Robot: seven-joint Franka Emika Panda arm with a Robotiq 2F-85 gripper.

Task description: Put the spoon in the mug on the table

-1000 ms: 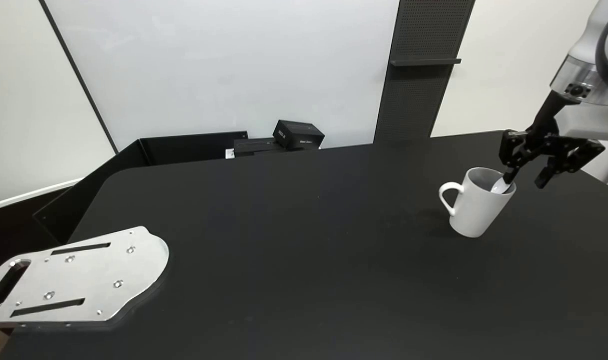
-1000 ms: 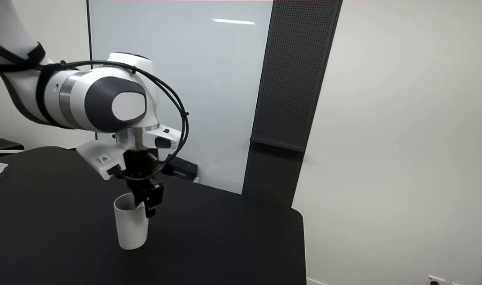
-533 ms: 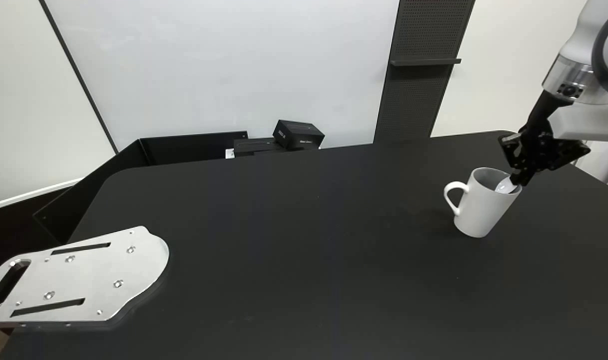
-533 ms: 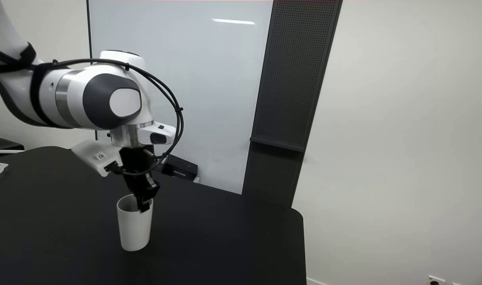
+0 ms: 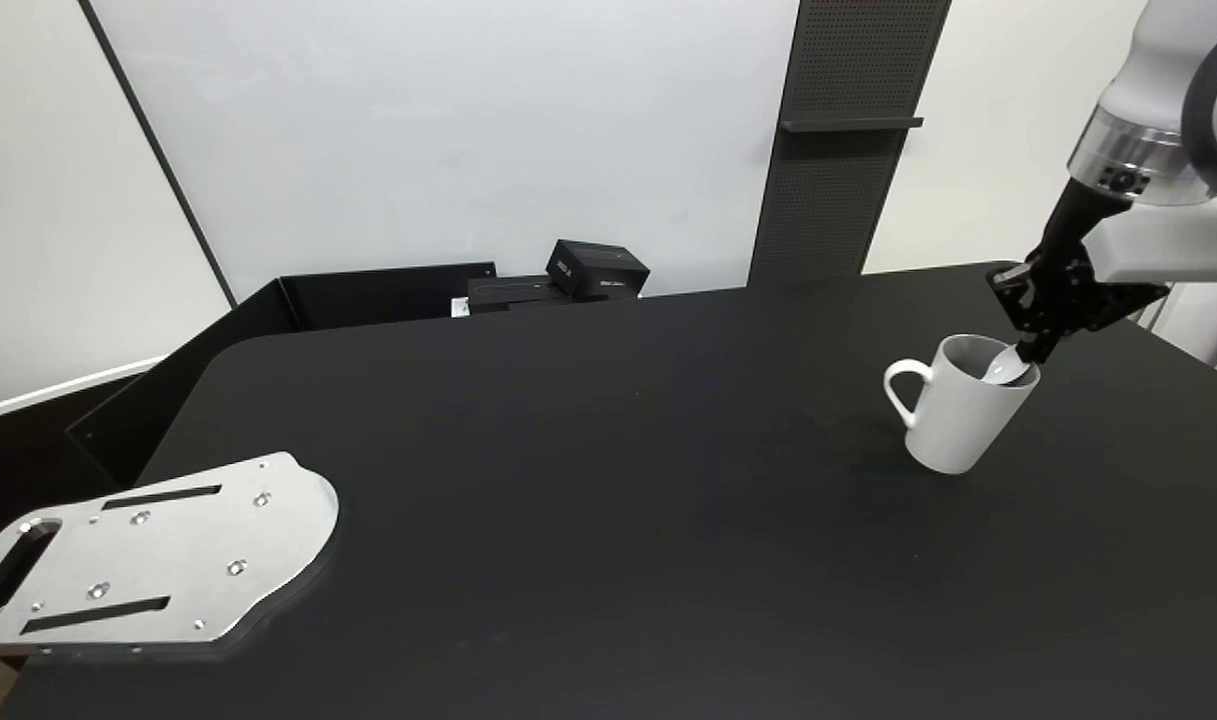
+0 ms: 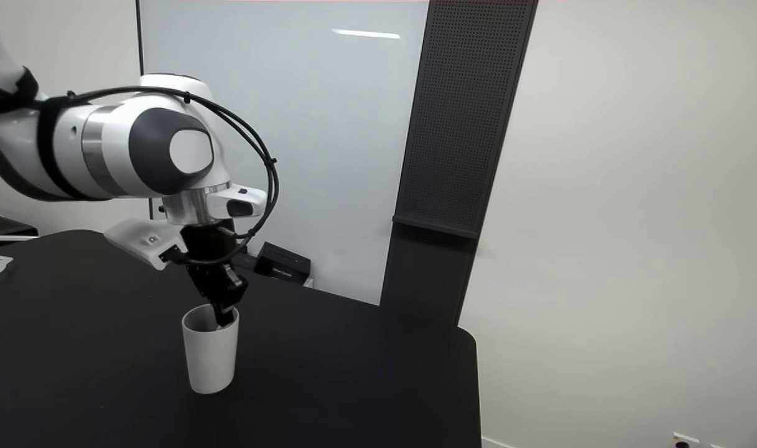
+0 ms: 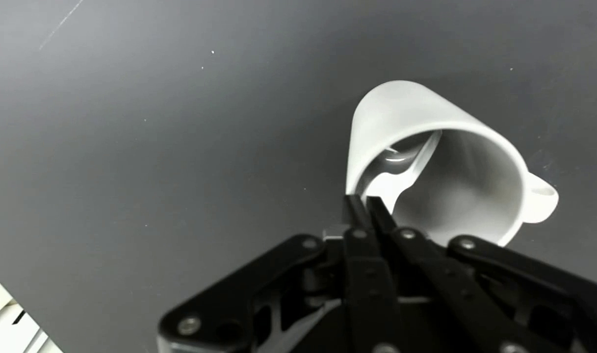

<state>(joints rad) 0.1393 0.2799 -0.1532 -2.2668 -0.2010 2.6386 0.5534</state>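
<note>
My gripper [image 7: 366, 197] is drawn narrow at the rim of the mug [image 5: 968, 418] on the worktop [image 5: 608, 500], though I can't say what it pinches, if anything, and the spoon [image 7: 401, 181] leans inside, bowl uppermost.

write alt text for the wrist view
A white spoon sits inside a white mug, its wide end by the closed black end effector; any grip on it is unclear. A dark table lies beneath.

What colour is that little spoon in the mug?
All that shows of the spoon is white; the wrist view shows it best.
</note>
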